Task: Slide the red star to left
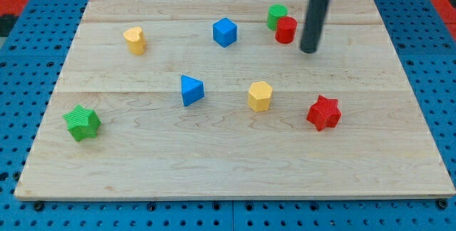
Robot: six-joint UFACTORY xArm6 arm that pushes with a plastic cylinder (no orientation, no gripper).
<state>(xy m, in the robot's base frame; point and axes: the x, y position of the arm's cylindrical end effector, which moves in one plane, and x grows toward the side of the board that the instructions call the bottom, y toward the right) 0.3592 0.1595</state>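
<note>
My tip point(309, 50) (a bare rod, nothing held) rests beside the red plastic cylinder point(286, 29), well above the red plastic star point(323, 113) on the wooden board point(214, 167).

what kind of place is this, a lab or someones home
Most likely a robotics lab bench: a wooden board sits on a blue perforated base, small coloured blocks like the red star lie scattered, and my tip stands among them.

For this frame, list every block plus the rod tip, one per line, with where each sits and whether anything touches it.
red star: view's lower right, untouched.
my tip: above the red star, just right of the red cylinder, apart from the star.
red cylinder: touching the green block behind it.
green block: top, partly hidden.
blue cube: top centre, alone.
yellow heart: upper left, alone.
blue triangle: centre, alone.
yellow hexagon: centre, alone.
green star: lower left, alone.
</note>
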